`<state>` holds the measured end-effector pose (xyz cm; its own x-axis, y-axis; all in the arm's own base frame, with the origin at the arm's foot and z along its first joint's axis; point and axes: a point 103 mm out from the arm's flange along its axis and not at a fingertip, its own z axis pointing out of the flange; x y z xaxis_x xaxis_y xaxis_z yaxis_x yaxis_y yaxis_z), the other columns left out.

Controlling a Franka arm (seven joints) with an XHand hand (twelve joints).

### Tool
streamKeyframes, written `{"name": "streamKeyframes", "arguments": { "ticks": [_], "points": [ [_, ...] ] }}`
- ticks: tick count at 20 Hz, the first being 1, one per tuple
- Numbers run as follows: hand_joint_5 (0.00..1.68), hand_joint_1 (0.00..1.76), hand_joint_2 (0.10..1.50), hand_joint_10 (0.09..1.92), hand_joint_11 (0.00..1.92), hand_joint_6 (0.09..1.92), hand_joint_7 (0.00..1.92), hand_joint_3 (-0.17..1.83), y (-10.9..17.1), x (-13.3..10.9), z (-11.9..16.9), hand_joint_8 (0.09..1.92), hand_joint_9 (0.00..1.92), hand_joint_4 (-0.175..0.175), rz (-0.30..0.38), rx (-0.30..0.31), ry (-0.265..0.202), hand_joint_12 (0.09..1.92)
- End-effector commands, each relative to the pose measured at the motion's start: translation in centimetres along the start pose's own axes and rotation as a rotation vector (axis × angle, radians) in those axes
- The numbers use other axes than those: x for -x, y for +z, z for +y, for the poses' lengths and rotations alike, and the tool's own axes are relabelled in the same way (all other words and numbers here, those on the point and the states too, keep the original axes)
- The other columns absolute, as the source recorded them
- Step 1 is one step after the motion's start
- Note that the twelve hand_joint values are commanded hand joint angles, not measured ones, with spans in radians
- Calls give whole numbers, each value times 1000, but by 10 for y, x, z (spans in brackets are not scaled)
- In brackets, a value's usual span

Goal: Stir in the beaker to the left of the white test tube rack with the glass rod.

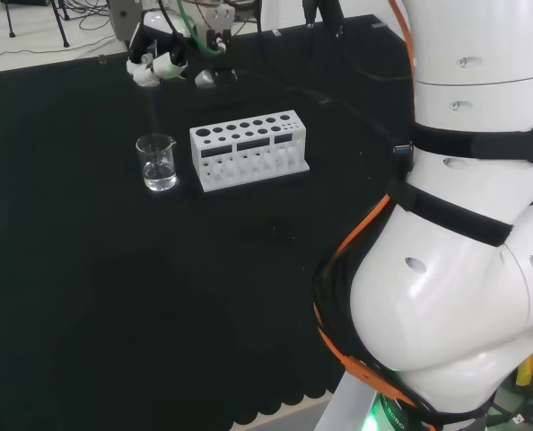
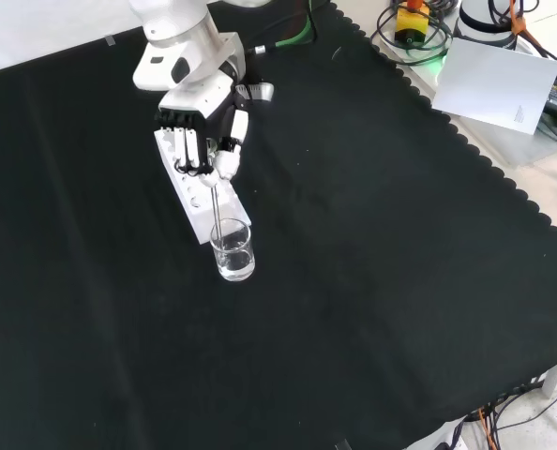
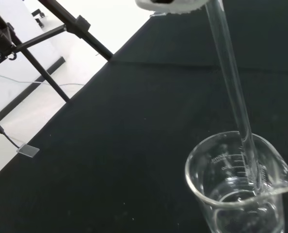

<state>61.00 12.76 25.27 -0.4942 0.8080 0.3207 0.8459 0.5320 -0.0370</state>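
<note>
Hand [image 2: 203, 131] is curled around the top end of the glass rod [image 2: 218, 214], fingertips [image 2: 224, 165] pinching it; in the head view the hand [image 1: 163, 61] sits above and behind the beaker [image 1: 157, 162], in the front view it hangs over the white test tube rack [image 2: 203, 208]. Rod runs close to vertical, long axis top to bottom, upper end in the hand, lower end down inside the beaker [image 2: 233, 252]. Wrist view shows the rod [image 3: 231, 92] leaning slightly, crossing the rim and dipping into clear liquid near the wall of the beaker [image 3: 238, 191]; a blurred white bit of the hand [image 3: 170, 5] sits at the rod's upper end. Beaker stands upright on the black cloth [image 2: 372, 281], just left of the white test tube rack [image 1: 249, 150] in the head view, right at the rack's near end in the front view. Rack lies flat, long axis left to right in the head view, holes up. Cloth has a scalloped edge; past it at the front view's far right are a white sheet [image 2: 504, 84] and cables [image 2: 414, 33]. Wrist view shows black tripod legs [image 3: 42, 34] on a pale floor beyond the cloth.
</note>
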Motion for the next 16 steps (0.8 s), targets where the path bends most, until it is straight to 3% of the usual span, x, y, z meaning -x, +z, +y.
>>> {"name": "streamKeyframes", "arguments": {
  "ticks": [1,10,16],
  "points": [
    [1133,1280,1107,1082,1635,454,942,6,-6,8,-34,1385,1581,-175,-12,15,42,885],
    [1133,1280,1107,1082,1635,455,941,5,15,-31,-11,1386,1581,-175,-12,-11,-33,885],
    [1133,1280,1108,1082,1635,455,941,5,27,-40,10,1387,1581,-175,-5,-37,-74,885]
  ]
}}
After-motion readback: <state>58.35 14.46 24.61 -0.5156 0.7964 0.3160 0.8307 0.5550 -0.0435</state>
